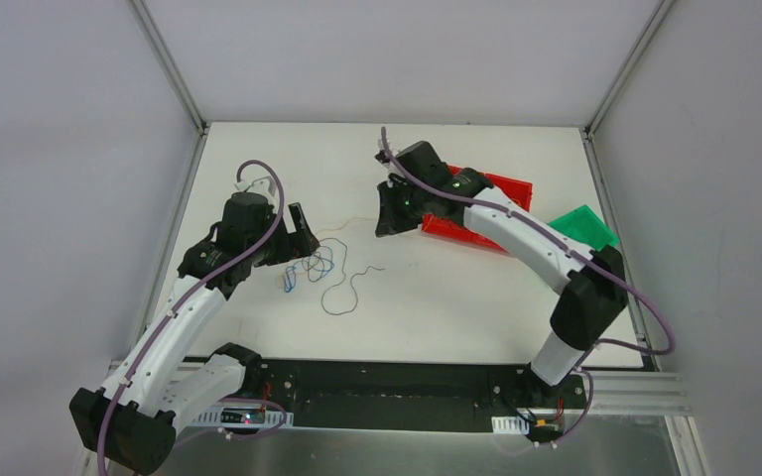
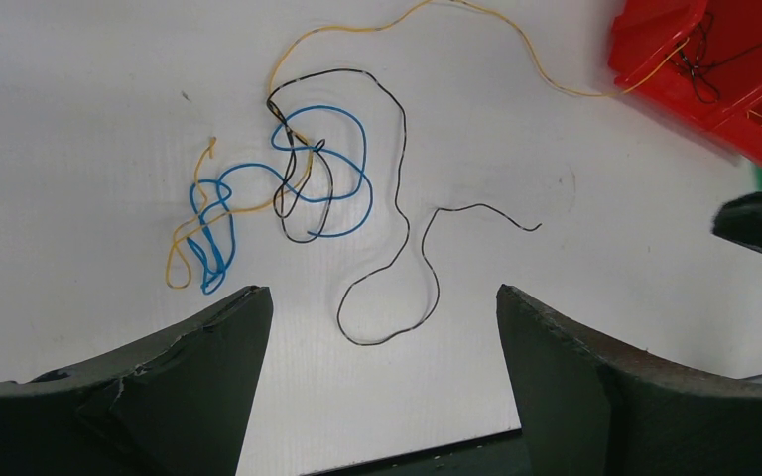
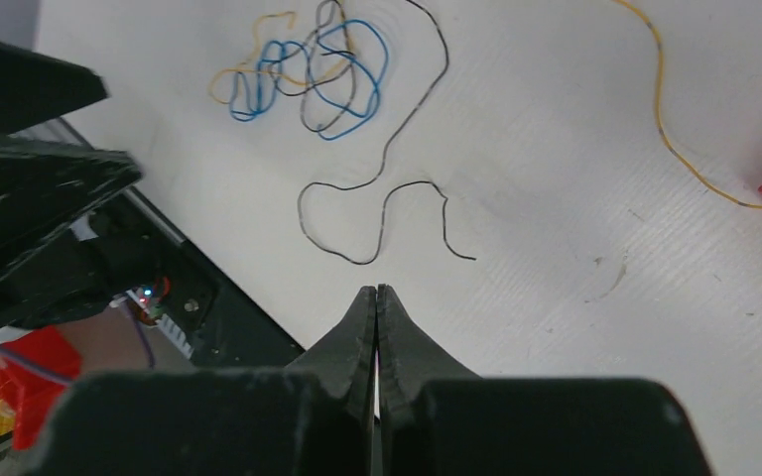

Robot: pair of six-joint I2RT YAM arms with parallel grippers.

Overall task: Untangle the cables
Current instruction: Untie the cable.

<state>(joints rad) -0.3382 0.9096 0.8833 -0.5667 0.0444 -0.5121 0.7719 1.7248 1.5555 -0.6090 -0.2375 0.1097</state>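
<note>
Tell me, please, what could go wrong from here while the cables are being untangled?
The yellow cable runs from the clump into the red bin, so tugging the clump could snag it.
The right claw is shut with no strand visible in it; a grasp on wire this thin may come up empty.
The blue cable and black cable loop through each other; the open left claw pulling one could tighten the knot.

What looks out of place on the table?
The yellow wire runs from the clump across the table and up over the rim of the red bin, where more wires lie. Nothing looks spilled or damaged.
</note>
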